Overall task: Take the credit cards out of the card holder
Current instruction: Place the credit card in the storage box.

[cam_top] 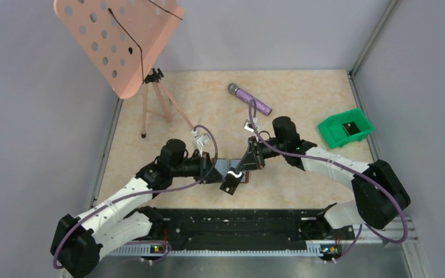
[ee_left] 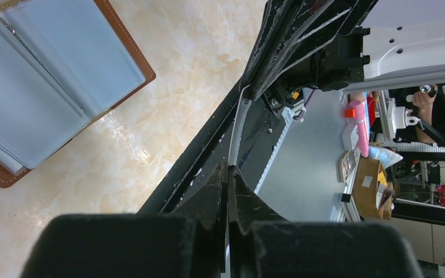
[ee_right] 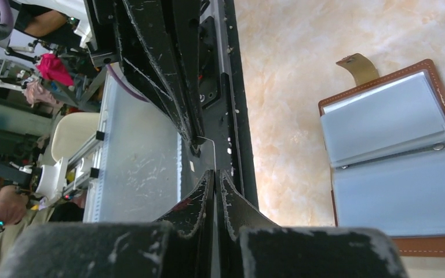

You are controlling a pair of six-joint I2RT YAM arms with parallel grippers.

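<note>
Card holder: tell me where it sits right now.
In the top view the card holder lies open on the table near its front middle, with the purple microphone farther back.

Table (cam_top: pixel 301 87): beige, marbled top, closed in by grey walls.
Music stand (cam_top: pixel 119 43): pink perforated desk, tilted, at the far left; a dark cord hangs across it.
Tripod (cam_top: pixel 153 104): thin pink legs of the stand, spread on the table.
Microphone (cam_top: pixel 249 98): purple body with a grey head, lying on its side near the far middle.
Green bin (cam_top: pixel 331 134): on the right side, well apart from the microphone (a dark flat piece lies inside, too small to identify).
</note>
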